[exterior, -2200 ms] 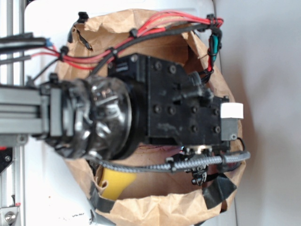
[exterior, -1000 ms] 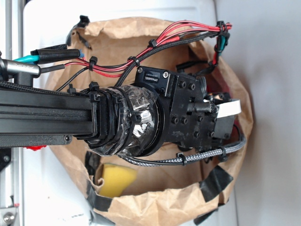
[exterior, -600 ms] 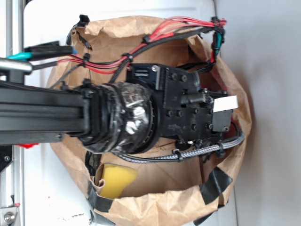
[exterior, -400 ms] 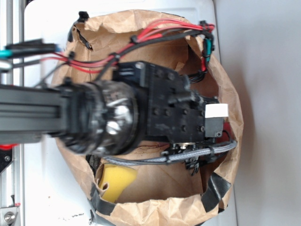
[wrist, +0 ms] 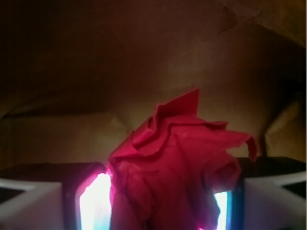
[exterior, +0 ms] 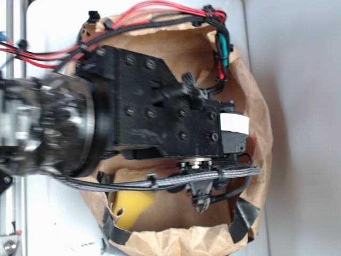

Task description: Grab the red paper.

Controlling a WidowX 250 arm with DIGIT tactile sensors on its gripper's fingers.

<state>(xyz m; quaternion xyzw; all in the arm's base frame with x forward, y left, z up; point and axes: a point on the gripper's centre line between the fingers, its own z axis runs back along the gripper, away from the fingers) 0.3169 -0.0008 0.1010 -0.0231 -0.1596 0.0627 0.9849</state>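
Wrist view shows the red paper [wrist: 175, 167] sitting between the two pale fingers [wrist: 36, 203] of the gripper [wrist: 163, 206], its crumpled folds filling the gap and rising above the pads. The fingers stand moderately apart, and the paper's sides touch or nearly touch both inner faces, so they appear to be pressing on it, though the glare along each pad hides the exact contact. Judging from this, the step in hand is lifting the gripped paper up out of the bag. To do it well, the squeeze should be firm enough that the soft folds compress and cannot slide out, and the lift should go straight up, clear of the bag's brown walls that surround the paper on the far side.

Exterior view looks down on the brown paper bag [exterior: 256, 106], whose rolled rim forms a wide open mouth. The black wrist and gripper body fill most of the opening and hide the paper, apart perhaps from a tiny red fleck at the right edge, too small to be sure of. A yellow sponge [exterior: 130, 205] lies on the bag floor at the near left, well apart from the gripper. Red wires [exterior: 160, 8] run along the bag's far rim, and dark tape [exterior: 242, 216] patches the near rim.
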